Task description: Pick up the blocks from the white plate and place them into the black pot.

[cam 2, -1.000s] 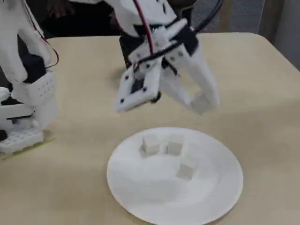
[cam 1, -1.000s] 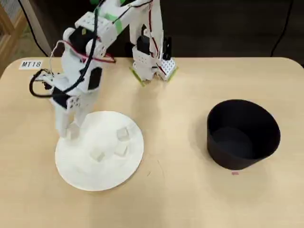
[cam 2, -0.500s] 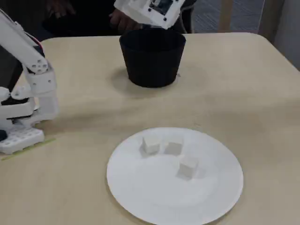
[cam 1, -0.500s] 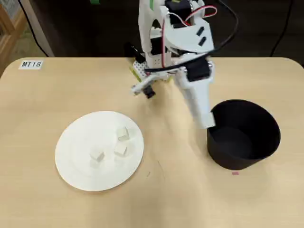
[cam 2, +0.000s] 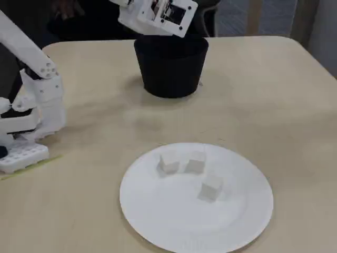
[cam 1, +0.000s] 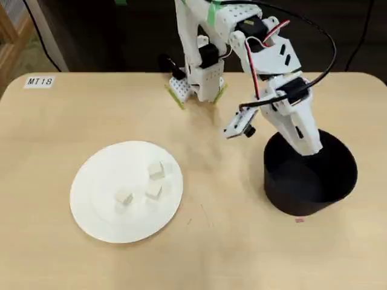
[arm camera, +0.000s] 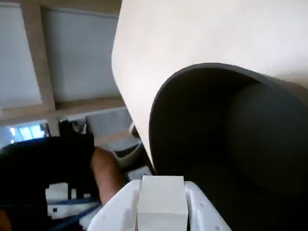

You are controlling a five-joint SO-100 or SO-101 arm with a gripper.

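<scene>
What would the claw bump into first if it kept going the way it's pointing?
Probably the inside of the black pot. The claw, gripping a block, points down into the pot's open mouth; how far the bottom lies is hard to judge.

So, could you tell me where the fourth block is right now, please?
In the wrist view the block sits clamped in the tool, just over the black pot; the overhead view puts the tool above the pot's back rim, right of the white plate.

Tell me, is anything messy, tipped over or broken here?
No, nothing stands out. The black pot stands upright, three blocks sit inside the white plate, and nothing has spilled on the table. The tool holds a fourth block over the pot.
</scene>
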